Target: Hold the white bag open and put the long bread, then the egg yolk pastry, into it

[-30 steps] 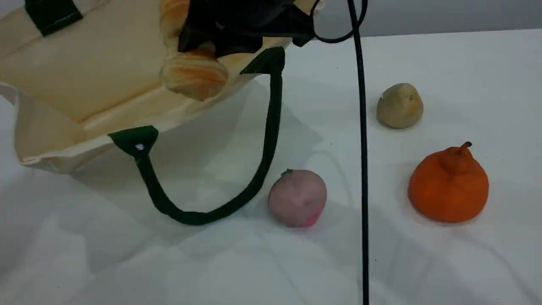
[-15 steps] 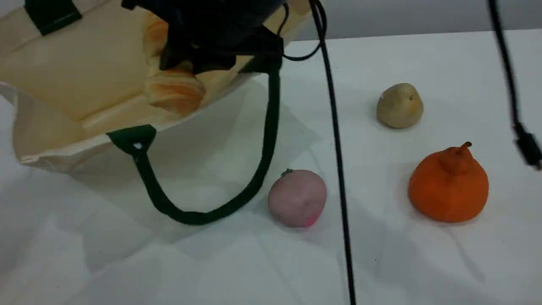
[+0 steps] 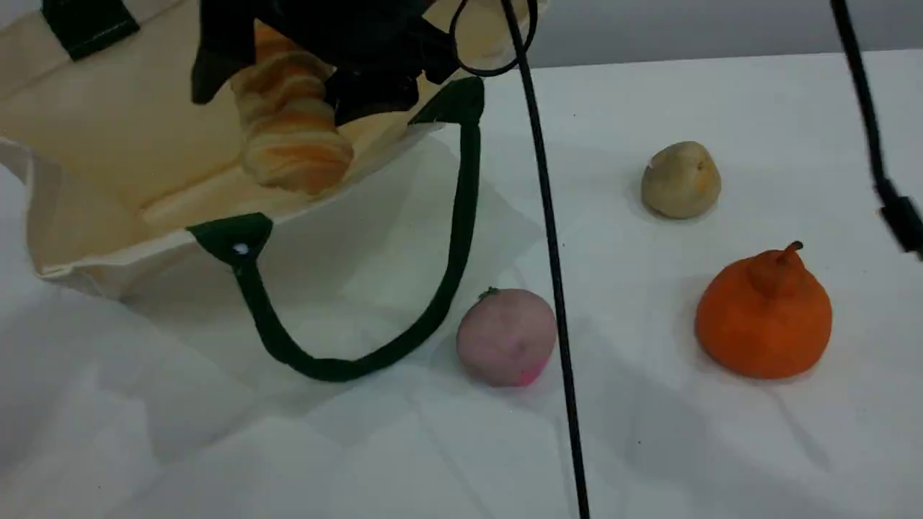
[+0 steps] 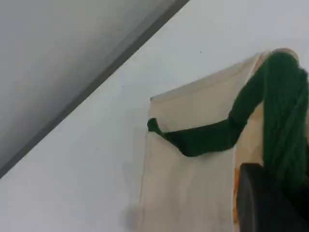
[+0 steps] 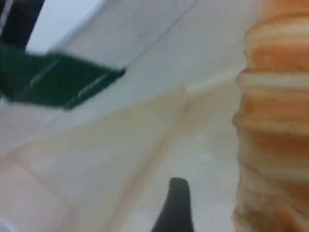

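left hand [image 4: 263, 203]: clenched on white bag [image 3: 108, 144] strap [image 4: 285, 121]
right hand [image 3: 288, 83]: released, fingers spread beside long bread [image 3: 292, 140]
long bread: in bag mouth
egg yolk pastry [image 3: 681, 180]: on desk [image 3: 721, 447], well apart from bag

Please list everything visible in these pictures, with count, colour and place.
white bag: one, cream with green handles, scene left
long bread: one, golden-orange striped, in the bag's mouth
egg yolk pastry: one, beige, table, upper right
pink ball: one, pink, centre, beside the lower handle
orange fruit: one, orange, lower right
table: one, white, beneath the foods
cables: two, black, hanging across
left gripper: one, black, shut on the bag's handle
right gripper: one, black, open astride the bread
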Controlling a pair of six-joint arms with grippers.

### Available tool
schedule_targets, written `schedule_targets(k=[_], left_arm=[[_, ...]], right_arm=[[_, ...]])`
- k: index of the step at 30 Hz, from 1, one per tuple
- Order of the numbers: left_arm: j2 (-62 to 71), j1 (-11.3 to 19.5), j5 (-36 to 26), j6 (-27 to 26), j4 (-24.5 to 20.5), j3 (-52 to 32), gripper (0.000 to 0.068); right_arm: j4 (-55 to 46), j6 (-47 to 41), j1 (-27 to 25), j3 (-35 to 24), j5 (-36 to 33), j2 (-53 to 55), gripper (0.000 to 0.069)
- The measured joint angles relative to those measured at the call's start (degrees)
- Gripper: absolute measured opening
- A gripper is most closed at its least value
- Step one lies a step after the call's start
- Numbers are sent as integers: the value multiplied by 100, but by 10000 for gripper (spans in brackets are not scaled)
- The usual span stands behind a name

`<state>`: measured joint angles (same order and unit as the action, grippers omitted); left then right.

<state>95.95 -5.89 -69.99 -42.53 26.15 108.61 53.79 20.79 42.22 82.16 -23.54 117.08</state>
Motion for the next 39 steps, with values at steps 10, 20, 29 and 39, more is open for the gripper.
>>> schedule_targets(k=[10, 20, 29, 39], left_arm=[[0, 0, 0, 0, 0, 0, 78], [0, 0, 0, -5, -48, 0, 78], [0, 0, 0, 18, -48, 0, 78], [0, 0, 0, 18, -48, 0, 78]], right_arm=[[-202, 287, -169, 0, -448, -256, 580], [-1336, -88, -292, 0, -1023, -920, 580], [-3897, -2079, -292, 0, -1957, -1349, 580], [-6517, -3486, -292, 0, -2915, -2090, 579]])
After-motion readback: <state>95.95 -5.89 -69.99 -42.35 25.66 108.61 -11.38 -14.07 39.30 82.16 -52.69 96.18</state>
